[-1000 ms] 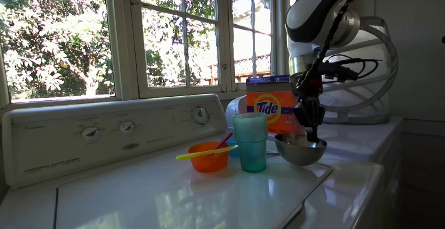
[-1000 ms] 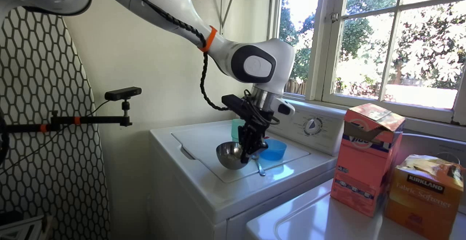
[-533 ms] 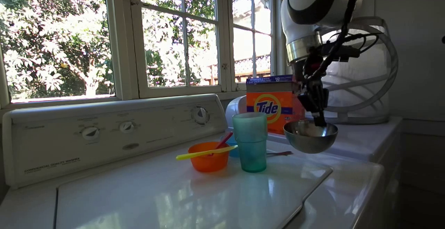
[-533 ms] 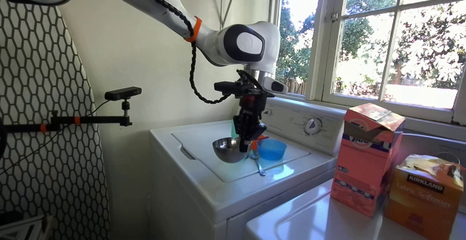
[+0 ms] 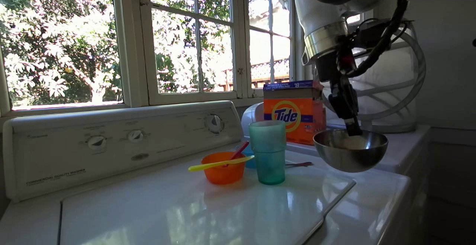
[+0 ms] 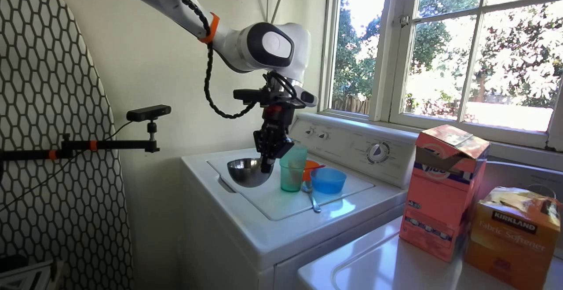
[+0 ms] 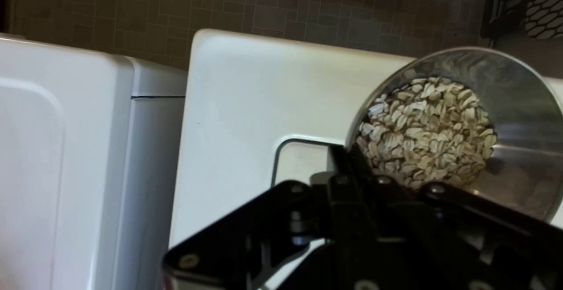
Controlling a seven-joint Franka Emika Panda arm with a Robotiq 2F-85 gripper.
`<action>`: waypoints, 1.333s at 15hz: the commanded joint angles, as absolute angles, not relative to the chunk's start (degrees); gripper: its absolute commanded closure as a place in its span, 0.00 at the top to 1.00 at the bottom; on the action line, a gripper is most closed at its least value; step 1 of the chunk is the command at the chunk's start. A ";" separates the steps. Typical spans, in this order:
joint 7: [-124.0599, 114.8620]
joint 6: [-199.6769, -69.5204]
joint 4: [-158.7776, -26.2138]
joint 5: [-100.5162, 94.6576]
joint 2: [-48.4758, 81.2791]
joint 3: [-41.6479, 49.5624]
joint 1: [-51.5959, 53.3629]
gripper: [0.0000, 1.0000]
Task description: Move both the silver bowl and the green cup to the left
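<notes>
While the green cup (image 5: 268,159) stands upright on the lid of the washer (image 5: 148,204), near the orange bowl (image 5: 224,174), the silver bowl (image 5: 349,157) hangs in the air above the washer. The gripper (image 6: 266,165) has its jaws clamped on the silver bowl's rim, one fingertip inside and one outside, per the wrist view. Contents: rolled oats (image 7: 426,131). A yellow utensil (image 5: 219,163) lies across the orange bowl; in an exterior view, a blue bowl (image 6: 328,182) and a metal utensil (image 6: 313,201) sit near the green cup.

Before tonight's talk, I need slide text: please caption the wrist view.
Robotiq gripper pinching a silver metal bowl of rolled oats by its rim, above a white washer.
</notes>
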State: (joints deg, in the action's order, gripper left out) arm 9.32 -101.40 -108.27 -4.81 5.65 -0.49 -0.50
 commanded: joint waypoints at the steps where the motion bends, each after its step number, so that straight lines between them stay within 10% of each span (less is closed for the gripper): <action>1: 9.65 -100.32 -112.45 -3.71 0.81 -2.02 1.10 0.01; 20: 8.51 -95.94 -104.70 -2.88 0.74 -7.09 6.63 0.01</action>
